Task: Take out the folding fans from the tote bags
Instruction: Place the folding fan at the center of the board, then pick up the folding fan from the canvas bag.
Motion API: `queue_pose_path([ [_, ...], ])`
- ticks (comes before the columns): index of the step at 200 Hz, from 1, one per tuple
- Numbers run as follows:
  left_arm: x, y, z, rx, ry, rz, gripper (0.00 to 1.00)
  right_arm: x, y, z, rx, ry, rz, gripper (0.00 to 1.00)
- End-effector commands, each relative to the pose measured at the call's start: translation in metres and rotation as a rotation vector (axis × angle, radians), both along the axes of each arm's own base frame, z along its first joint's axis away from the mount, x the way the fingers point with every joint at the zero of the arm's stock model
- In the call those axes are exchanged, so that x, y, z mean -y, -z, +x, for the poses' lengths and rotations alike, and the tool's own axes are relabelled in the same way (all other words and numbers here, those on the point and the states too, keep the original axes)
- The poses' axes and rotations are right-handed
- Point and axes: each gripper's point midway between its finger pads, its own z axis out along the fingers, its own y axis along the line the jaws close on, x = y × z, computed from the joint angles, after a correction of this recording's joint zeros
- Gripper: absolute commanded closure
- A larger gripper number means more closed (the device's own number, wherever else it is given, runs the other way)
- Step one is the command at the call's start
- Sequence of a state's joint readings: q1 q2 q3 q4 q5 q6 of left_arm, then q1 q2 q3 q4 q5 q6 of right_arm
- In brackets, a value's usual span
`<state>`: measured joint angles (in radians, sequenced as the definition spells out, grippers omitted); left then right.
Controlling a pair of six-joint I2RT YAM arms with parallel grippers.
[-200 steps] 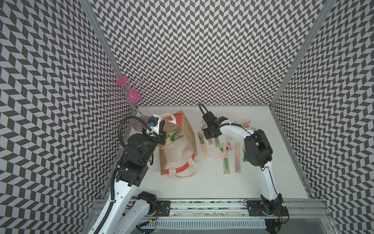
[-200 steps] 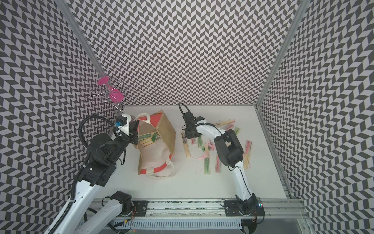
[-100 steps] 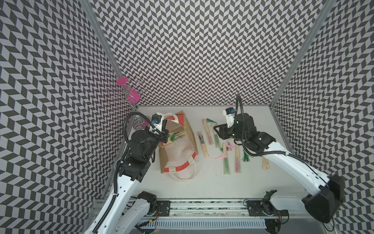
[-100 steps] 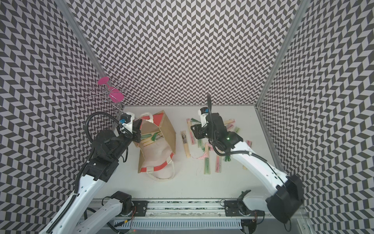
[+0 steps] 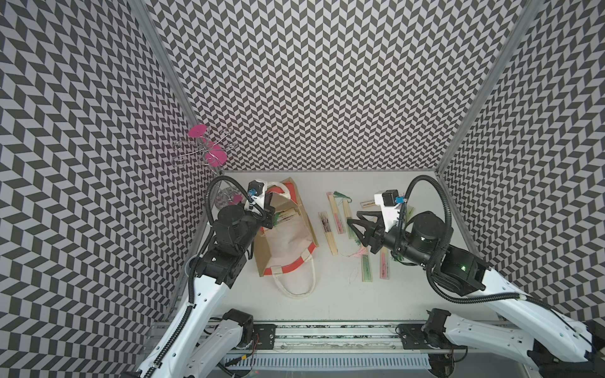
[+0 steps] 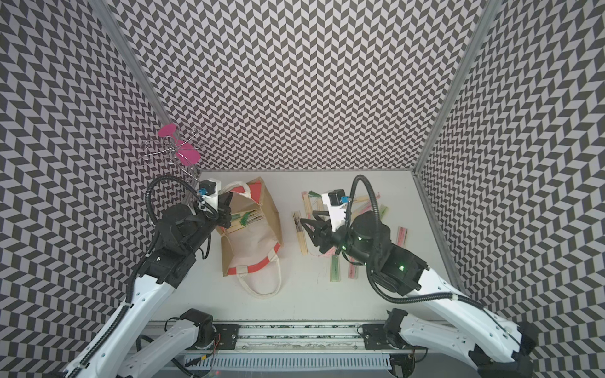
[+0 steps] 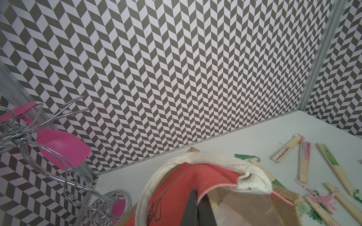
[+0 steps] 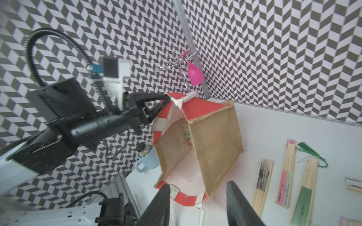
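Tote bag (image 5: 262,261) (image 6: 229,258), boxy tan jute with red-orange and white trim at the rim, white rope handles and a white lining, sits slumped on the left half of the surface with its mouth gaping; one handle trails flat toward the front rail, while the far rim is raised; folding fans (image 5: 287,214) (image 6: 250,218) show inside it as a small bundle of pale bamboo sticks with green tassels, lying against the lining below that raised rim; loose fans (image 5: 328,234) (image 8: 286,172) lie closed on the surface just to the right of the bag, slim bamboo with pink, green or black-inked paper and pink or green tassels, scattered at several angles.

At the raised rim the left gripper (image 8: 166,97) (image 7: 197,197) is pinched fully closed on the red-orange trim beside the rope handle's end, holding that edge up; the right gripper (image 5: 353,218) (image 6: 308,217) hangs over the loose fans, apart from the bag, its tips turned toward it, jaws partly open with nothing between them.

Walls (image 5: 327,81) in a grey-and-white herringbone print close the cell on three sides; the surface (image 5: 343,294) is plain white; a chrome wire stand (image 5: 209,153) (image 7: 62,144) with pink discs fills the back-left corner; a pale blue mug (image 8: 147,159) stands just beside the bag, toward the left wall.
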<state>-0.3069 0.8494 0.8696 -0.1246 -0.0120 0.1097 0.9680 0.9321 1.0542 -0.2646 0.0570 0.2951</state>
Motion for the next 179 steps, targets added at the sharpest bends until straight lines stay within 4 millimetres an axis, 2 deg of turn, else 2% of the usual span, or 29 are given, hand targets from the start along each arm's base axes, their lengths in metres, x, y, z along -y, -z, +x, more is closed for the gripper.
queue_pose_path([
  [1,-0.004,-0.033,-0.001,0.081,-0.021,-0.041,1.00,-0.011,-0.017,-0.007,0.034,0.005,0.016,0.54],
  [16,-0.003,-0.033,0.001,0.078,-0.020,-0.040,1.00,-0.028,-0.005,-0.011,0.021,-0.021,-0.021,0.55],
  [42,-0.003,-0.032,0.003,0.068,-0.022,-0.046,1.00,-0.066,0.028,-0.016,-0.021,-0.073,-0.120,0.60],
  [74,-0.004,-0.031,0.007,0.042,-0.040,-0.074,1.00,-0.113,0.064,-0.035,-0.032,-0.160,-0.227,0.62],
  [105,-0.005,-0.030,0.012,0.021,-0.057,-0.108,1.00,-0.148,0.104,-0.046,-0.064,-0.226,-0.311,0.63],
  [159,-0.001,-0.035,0.014,0.008,-0.040,-0.155,1.00,-0.184,0.170,-0.034,-0.146,-0.212,-0.398,0.66],
  [179,0.002,-0.037,0.011,0.002,-0.019,-0.168,1.00,-0.199,0.190,-0.024,-0.178,-0.193,-0.425,0.67],
])
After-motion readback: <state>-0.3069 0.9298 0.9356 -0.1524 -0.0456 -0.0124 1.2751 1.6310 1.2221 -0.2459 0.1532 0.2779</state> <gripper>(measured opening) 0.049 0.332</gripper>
